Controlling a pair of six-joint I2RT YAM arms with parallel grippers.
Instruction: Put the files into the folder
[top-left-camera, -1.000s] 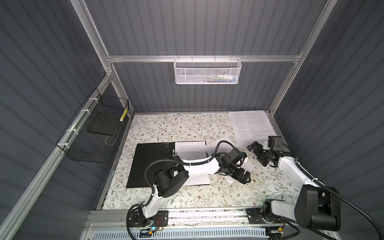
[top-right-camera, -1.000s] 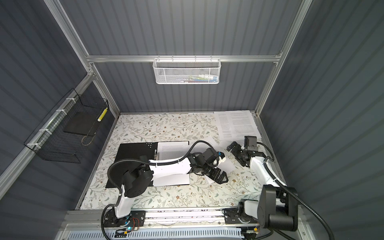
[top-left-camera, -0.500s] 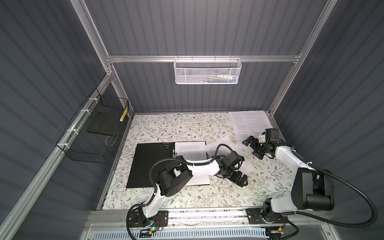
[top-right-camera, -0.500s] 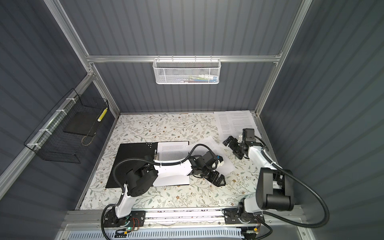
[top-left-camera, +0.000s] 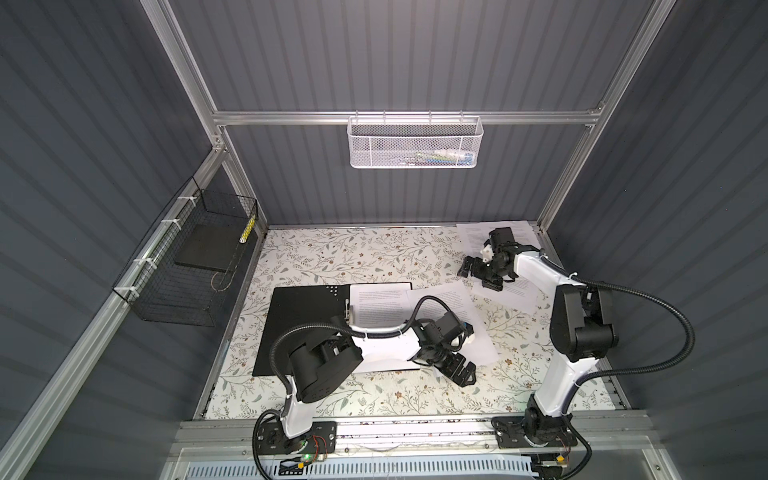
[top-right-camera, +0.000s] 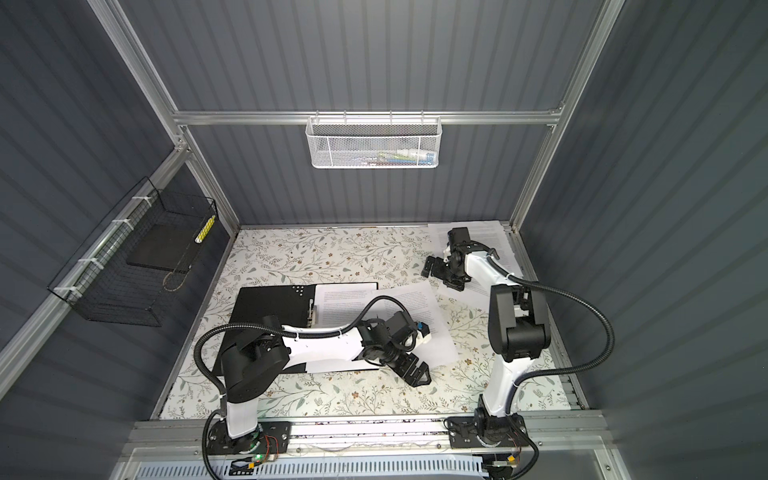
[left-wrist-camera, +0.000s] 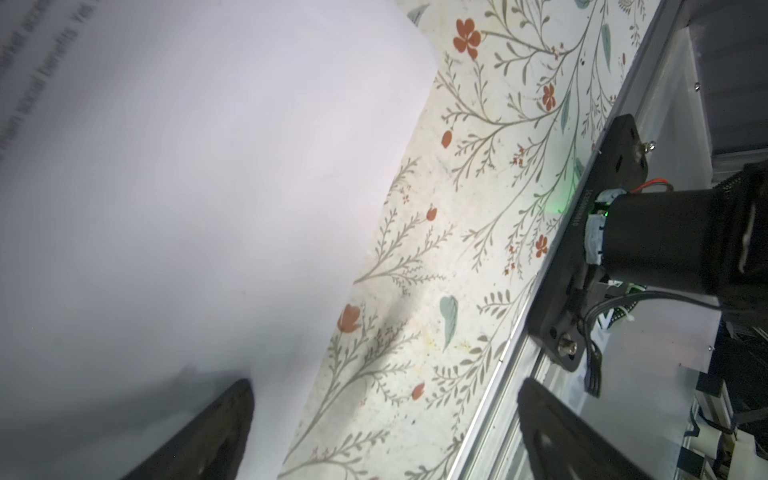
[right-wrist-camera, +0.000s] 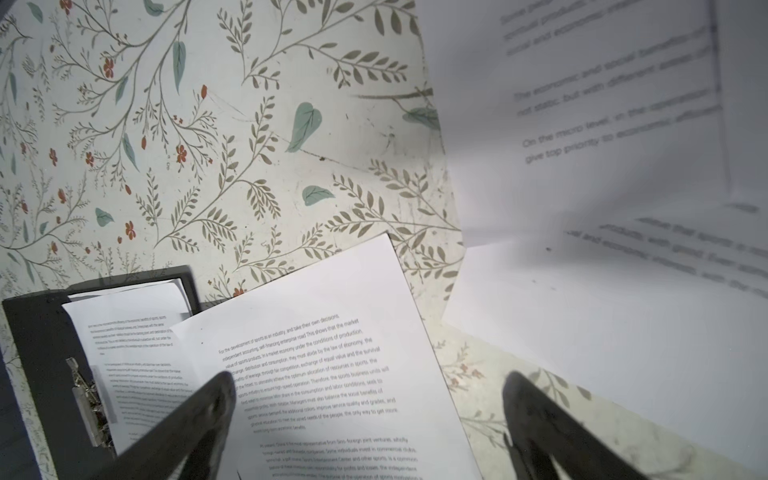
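Now, starting at the left, we see the folder (top-left-camera: 307, 328) lying open and flat on the floral table cover (top-left-camera: 332, 253), well apart from both sets of jaws. A filed sheet (top-left-camera: 378, 307) rests on its right half beside the metal clip (top-left-camera: 348, 316).

Next comes the left gripper (top-left-camera: 463, 372), jaws spread wide and pinching nothing. A second ago it sat further over the slanted sheet (top-left-camera: 461, 303); it has since backed toward the near edge. In the left wrist view one jaw tip overlaps that sheet's (left-wrist-camera: 187, 187) margin, and bare cover lies between the jaws. The sheet lies behind the jaws, one corner over the folder and the rest outside it.

Further right, the right gripper (top-left-camera: 478, 276) also stands fully spread and empty. A second ago it hung close beside the left gripper; it has now swung away. It hovers at the edge of a third sheet (top-left-camera: 519, 291), with the corner sheets (top-left-camera: 473, 237) beyond its jaws.

We judge the slanted sheet let go but not properly filed. The right arm seems bound for another page, so several files remain outside.
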